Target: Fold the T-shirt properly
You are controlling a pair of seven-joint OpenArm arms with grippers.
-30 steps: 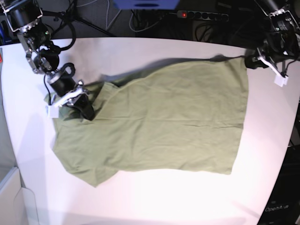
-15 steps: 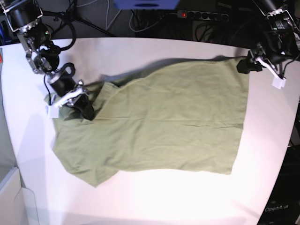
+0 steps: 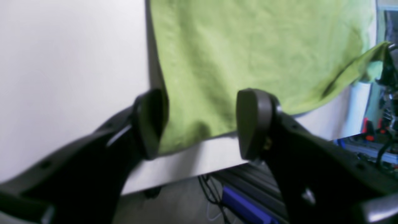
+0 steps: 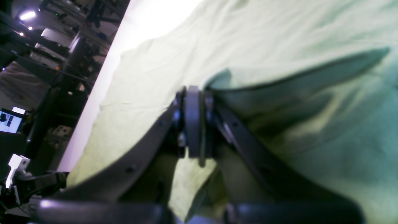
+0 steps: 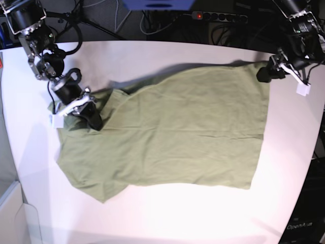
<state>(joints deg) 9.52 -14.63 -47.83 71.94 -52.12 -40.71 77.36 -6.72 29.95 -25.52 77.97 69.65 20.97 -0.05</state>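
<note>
The olive-green T-shirt (image 5: pixel 177 132) lies spread out and wrinkled on the white table (image 5: pixel 152 213). My right gripper (image 5: pixel 94 121), at the left of the base view, is shut on a fold of the shirt near its upper left end. In the right wrist view the gripper (image 4: pixel 194 124) pinches the cloth (image 4: pixel 279 46). My left gripper (image 5: pixel 264 74) is open at the shirt's far right corner. In the left wrist view the gripper (image 3: pixel 202 124) has its fingertips (image 3: pixel 149 124) on either side of the shirt's corner (image 3: pixel 248 46), and the cloth lies flat between them.
The table's back edge (image 5: pixel 167 44) runs close behind the shirt's far corner. A power strip (image 5: pixel 218 17) and cables lie behind the table. A pale bin (image 5: pixel 11 213) stands at the front left.
My left gripper has moved slightly left and down, onto the shirt's far right corner. The right gripper and the shirt have not moved.
</note>
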